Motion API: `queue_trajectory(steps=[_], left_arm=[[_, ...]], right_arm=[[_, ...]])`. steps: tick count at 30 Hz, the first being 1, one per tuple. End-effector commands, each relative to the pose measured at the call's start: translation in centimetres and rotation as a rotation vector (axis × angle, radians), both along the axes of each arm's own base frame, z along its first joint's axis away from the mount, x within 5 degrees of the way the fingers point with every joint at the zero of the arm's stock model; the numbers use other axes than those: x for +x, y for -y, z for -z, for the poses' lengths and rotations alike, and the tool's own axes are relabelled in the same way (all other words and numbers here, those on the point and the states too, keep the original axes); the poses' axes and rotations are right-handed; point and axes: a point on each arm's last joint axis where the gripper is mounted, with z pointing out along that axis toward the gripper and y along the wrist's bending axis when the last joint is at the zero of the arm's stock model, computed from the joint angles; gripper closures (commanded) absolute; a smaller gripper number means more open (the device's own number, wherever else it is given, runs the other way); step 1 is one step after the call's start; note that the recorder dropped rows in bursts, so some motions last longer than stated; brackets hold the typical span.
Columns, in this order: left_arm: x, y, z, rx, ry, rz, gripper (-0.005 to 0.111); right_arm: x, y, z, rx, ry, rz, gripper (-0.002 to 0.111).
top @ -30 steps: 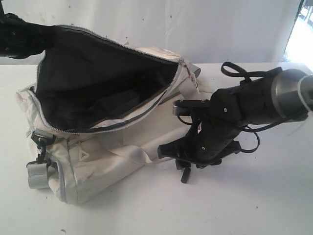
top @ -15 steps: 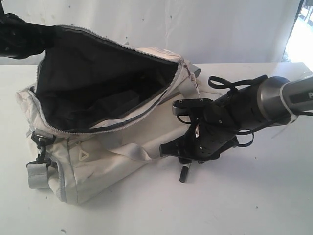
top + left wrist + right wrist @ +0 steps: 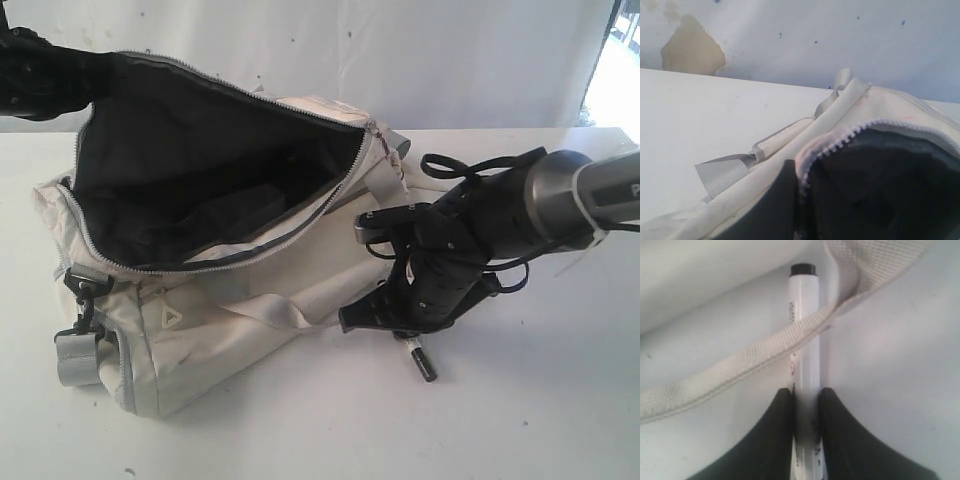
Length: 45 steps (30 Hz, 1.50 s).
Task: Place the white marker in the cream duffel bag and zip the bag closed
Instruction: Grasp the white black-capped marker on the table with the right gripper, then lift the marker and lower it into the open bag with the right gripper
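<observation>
While the bag [image 3: 220,340] lies on the table [image 3: 520,420] with its zip wide open and dark lining showing, the marker [image 3: 421,358] is outside it, just beside its near side. The right gripper [image 3: 405,318] has its jaws closed on the white barrel, and the long axis runs straight out from the fingers [image 3: 840,430], black cap away from the gripper. In the exterior view the cap slants down toward the table and the near right, away from the bag's opening. A strap [image 3: 740,365] lies across the barrel. The left gripper [image 3: 796,186] seems clamped on the raised zip edge, with one finger on each side
</observation>
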Motion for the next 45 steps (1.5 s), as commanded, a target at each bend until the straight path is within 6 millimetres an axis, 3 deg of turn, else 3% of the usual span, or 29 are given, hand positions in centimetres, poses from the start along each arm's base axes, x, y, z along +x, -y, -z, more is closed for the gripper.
queue_trajectory(steps=[1, 11, 22, 28, 35, 45], left_arm=[[0.2, -0.4, -0.4, -0.002, 0.021, -0.028, 0.107], [0.1, -0.4, -0.4, 0.035, 0.028, -0.002, 0.107], [0.1, -0.3, -0.4, 0.033, 0.024, 0.005, 0.107], [0.2, -0.4, -0.5, -0.001, 0.025, -0.027, 0.107], [0.2, -0.3, -0.6, -0.105, 0.004, -0.063, 0.107], [0.2, -0.3, -0.6, -0.122, 0.001, -0.068, 0.107]], right_arm=[[-1.0, 0.9, 0.8, -0.094, -0.099, 0.008, 0.108], [-2.5, 2.3, -3.6, -0.154, -0.132, 0.015, 0.108], [-4.4, 2.8, -8.3, -0.083, -0.115, -0.02, 0.108], [-4.3, 1.2, -9.6, 0.15, -0.042, -0.012, 0.108], [-2.4, -0.9, -11.2, 0.478, 0.147, 0.128, 0.108], [-0.6, -2.8, -11.6, 0.649, 0.365, 0.199, 0.108]])
